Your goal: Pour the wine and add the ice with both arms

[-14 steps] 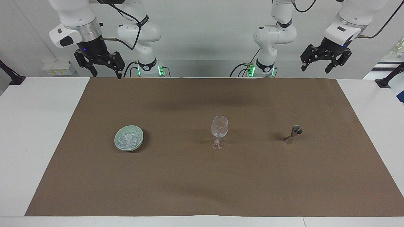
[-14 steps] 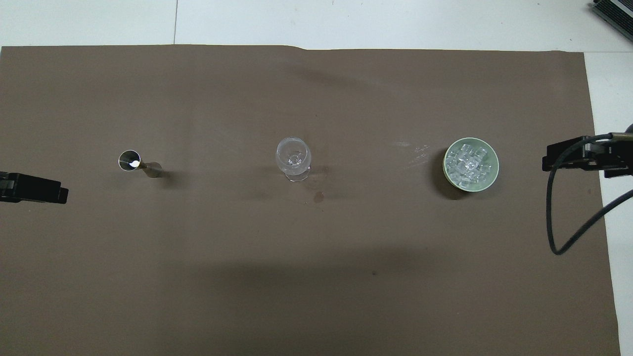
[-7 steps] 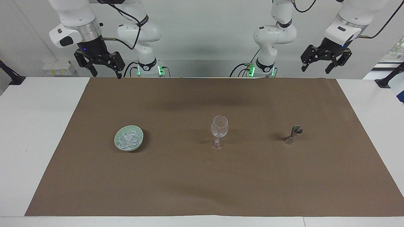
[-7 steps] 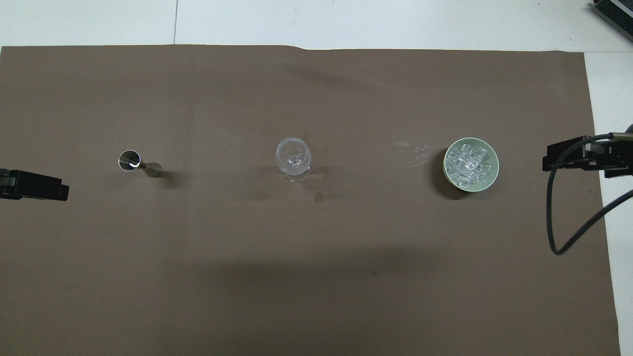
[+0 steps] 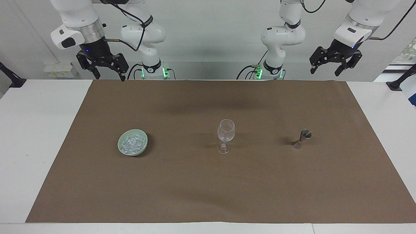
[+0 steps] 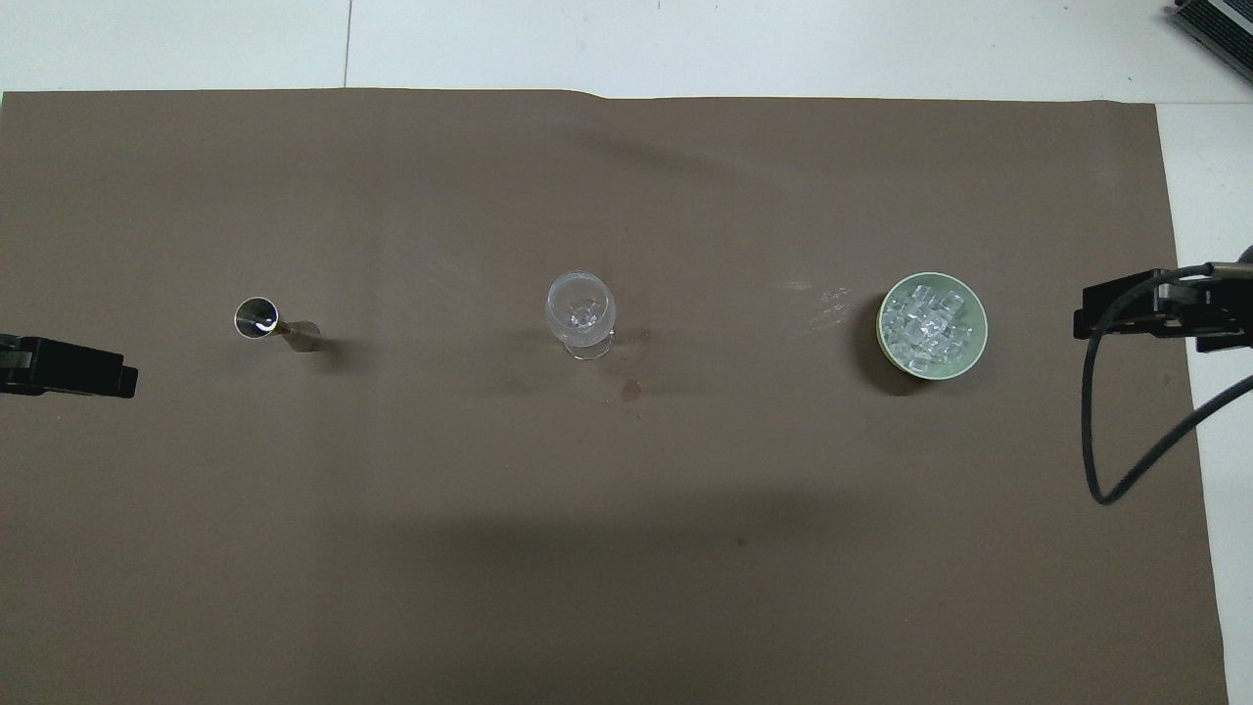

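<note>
An empty clear wine glass [image 5: 226,134] [image 6: 580,313] stands upright mid-table. Ice [image 5: 132,143] [image 6: 924,321] in several small clear chunks fills a pale green bowl [image 5: 133,154] [image 6: 982,331] toward the right arm's end. A small metal jigger [image 5: 302,138] [image 6: 265,320] stands toward the left arm's end; wine is out of view. My left gripper [image 5: 325,71] [image 6: 73,367] hangs open and empty, high over the table. My right gripper [image 5: 110,78] [image 6: 1136,313] hangs likewise, open and empty. Both arms wait.
A brown mat [image 5: 208,188] covers most of the white table [image 5: 32,146], and all three objects stand on it in one row. A small dark stain [image 6: 631,392] marks the mat beside the glass. A black cable [image 6: 1096,431] loops down from the right arm.
The left gripper has drifted very slightly. Nothing else has moved.
</note>
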`<state>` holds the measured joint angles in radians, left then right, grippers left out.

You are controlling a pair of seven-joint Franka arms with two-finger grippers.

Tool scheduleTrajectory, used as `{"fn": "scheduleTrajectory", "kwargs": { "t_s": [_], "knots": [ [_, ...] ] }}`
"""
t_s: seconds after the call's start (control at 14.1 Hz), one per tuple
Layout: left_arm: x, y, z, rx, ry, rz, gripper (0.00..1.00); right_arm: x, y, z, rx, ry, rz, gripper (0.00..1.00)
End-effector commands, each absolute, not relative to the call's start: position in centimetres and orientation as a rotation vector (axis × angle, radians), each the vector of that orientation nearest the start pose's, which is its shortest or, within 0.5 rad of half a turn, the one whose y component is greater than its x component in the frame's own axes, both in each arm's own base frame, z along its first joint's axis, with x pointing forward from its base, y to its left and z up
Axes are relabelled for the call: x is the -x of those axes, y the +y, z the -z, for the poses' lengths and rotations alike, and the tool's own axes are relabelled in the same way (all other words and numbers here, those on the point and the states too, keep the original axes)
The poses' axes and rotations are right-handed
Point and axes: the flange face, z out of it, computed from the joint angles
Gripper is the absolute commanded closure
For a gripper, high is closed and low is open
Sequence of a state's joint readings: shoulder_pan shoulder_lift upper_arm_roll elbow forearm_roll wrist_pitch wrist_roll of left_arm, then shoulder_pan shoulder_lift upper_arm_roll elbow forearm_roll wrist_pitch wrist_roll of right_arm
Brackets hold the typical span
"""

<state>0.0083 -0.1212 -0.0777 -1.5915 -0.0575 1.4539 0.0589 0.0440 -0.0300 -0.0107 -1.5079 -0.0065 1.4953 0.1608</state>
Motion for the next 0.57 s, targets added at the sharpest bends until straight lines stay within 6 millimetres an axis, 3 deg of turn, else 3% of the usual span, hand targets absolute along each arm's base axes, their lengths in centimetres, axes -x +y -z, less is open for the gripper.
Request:
{"fn": "scheduleTrajectory", "kwargs": {
  "t_s": [0.0,0.5],
  "knots": [
    [-50.2,-4.52,-66.78,3.191,0.205,-0.014,0.0,-53.59,1.25,-66.47,3.14,0.174,0.027,0.0],
    [-50.75,-4.69,-66.41,3.192,0.211,0.001,0.0,-53.59,1.25,-66.47,3.14,0.174,0.027,0.0]
  ]
}}
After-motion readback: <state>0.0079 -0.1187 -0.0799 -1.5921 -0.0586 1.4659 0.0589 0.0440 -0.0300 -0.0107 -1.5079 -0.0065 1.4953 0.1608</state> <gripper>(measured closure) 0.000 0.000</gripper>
